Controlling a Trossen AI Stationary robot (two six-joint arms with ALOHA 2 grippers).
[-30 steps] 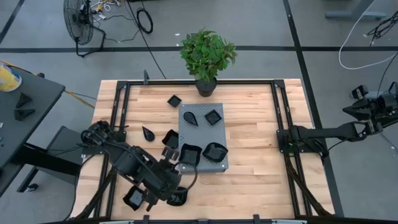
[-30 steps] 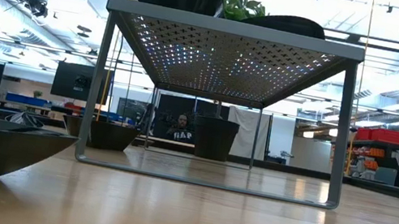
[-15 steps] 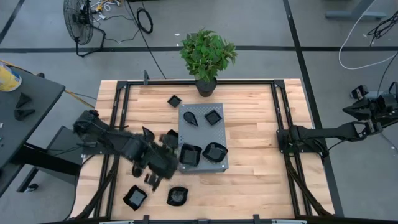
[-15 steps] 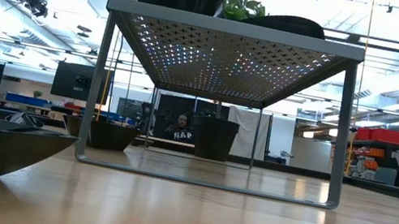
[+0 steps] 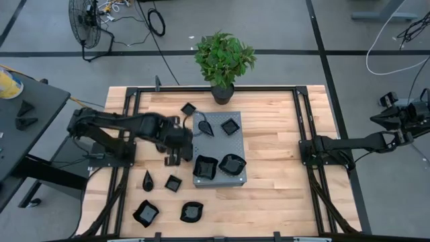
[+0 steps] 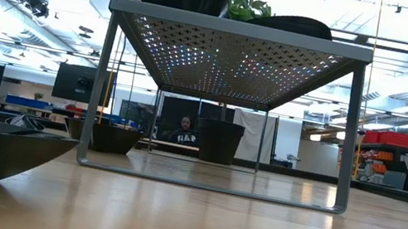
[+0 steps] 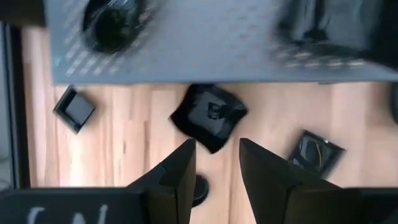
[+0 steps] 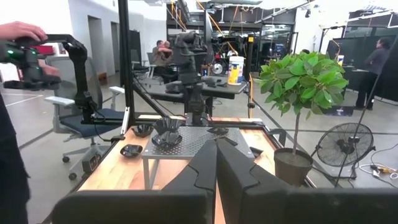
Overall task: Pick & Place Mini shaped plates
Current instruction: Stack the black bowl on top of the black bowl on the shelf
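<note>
Glossy black mini shaped plates [image 5: 147,213] sit on a pale wood-grain counter [image 5: 275,195] with a black frame. The slab [image 5: 218,138] is grey, dotted with small perforations. The plant [image 5: 224,56] is leafy green in a black pot. Both arms are dark.

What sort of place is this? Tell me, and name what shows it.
Most likely a robotics lab or workshop. The wooden table has robot arms mounted on black frames, there is a floor fan with loose cables on the concrete floor, and people sit at desks in an open room behind.
</note>
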